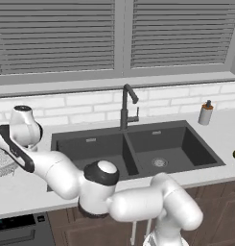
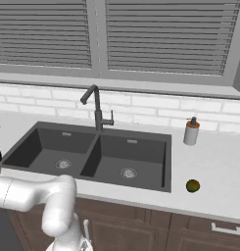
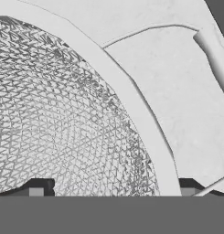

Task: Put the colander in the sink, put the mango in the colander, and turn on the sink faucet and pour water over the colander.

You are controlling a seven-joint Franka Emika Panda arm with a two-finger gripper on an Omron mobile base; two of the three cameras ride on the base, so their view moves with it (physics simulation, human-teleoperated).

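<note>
- The colander (image 3: 63, 114) is seen close up from the hand camera; its solid pale rim curves between the two dark fingertips (image 3: 38, 188), with mesh on one side and speckled counter (image 3: 177, 91) on the other
- In the left base view the colander (image 1: 1, 161) stands on the counter's left end, well apart from the sink (image 1: 133, 149), and is cut off by the picture's left edge
- The jaws stand fully apart, straddling the rim, and nothing is held yet
- The colander is judged light and fairly stiff: thin perforated mesh with a firmer solid rim
- The rim is judged the best place to take hold, one finger inside the bowl and one outside; mesh alone might flex or slip
- A one-sided rim grip may let the bowl tilt when lifted, so a slow lift is advised
- The mango (image 2: 192, 186) lies near the counter's front edge, right of the sink; it is judged small, smooth and apt to roll
- The sink faucet (image 2: 96, 110) stands behind the divider between the basins; no water is seen running
- A dispenser bottle (image 2: 191, 131) stands by the back wall, right of the sink
- The gripper (image 1: 1, 139) is partly hidden by the arm's own links
- The colander's side handles cannot be made out, nor whether the fingertips already touch the rim
</note>
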